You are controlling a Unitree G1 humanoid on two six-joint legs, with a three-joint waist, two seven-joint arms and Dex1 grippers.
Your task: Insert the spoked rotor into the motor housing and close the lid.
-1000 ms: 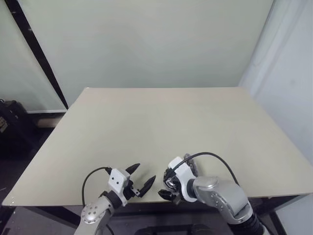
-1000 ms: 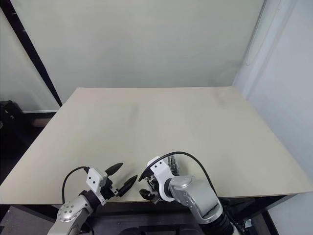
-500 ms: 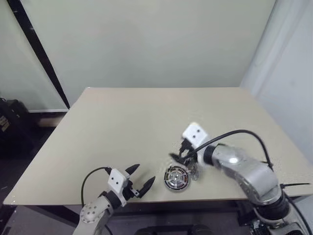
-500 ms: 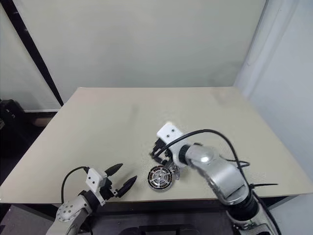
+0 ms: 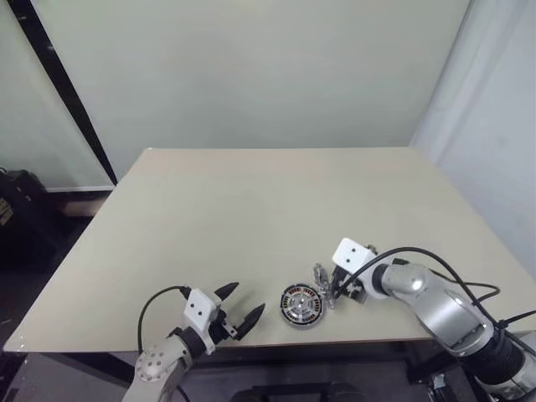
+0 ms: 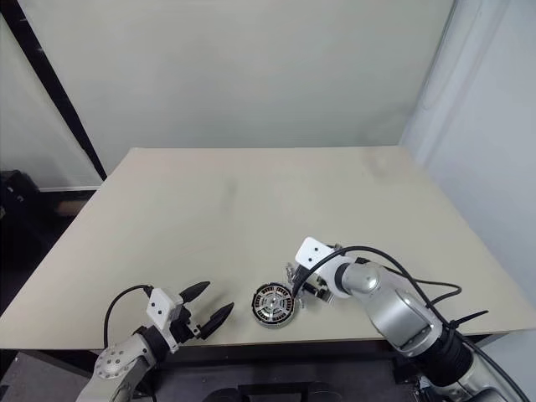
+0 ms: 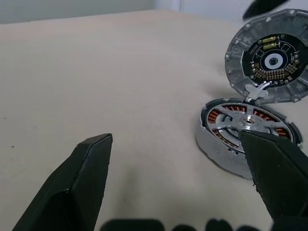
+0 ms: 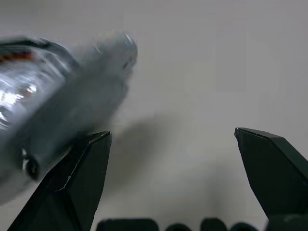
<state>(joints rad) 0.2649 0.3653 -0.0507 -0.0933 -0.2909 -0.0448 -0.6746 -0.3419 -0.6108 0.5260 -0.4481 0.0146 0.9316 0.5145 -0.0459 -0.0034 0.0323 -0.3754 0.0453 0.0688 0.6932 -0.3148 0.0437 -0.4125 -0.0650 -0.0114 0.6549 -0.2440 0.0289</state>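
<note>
Looking over the pale table (image 5: 251, 209), which takes up most of the head views, I find my right arm now reaching in from the lower right of the frame, where a second ago it was folded low over the near edge and covered the parts. That swing has uncovered the motor housing (image 5: 301, 305) in the lower middle of the frame, close to the table's near edge, with the spoked rotor (image 7: 250, 126) already seated in it, silver spokes lying over the copper windings. I judge the insertion done, so closing is what remains. The lid (image 7: 267, 57) stands tilted up on edge at the housing's far side, touching its rim, its circuit face turned toward my left wrist camera. My right gripper (image 5: 332, 287) sits just beside that raised lid, jaws spread wide and holding nothing, so the lid seems to lean there on its own. My left gripper (image 5: 237, 313) waits in the lower left of the frame, near the housing but apart from it, also wide open and empty. In the head views the lid is a small glint half masked by my right wrist. The right wrist view gives only a blurred grey edge of it, and I cannot tell whether a finger touches it.
</note>
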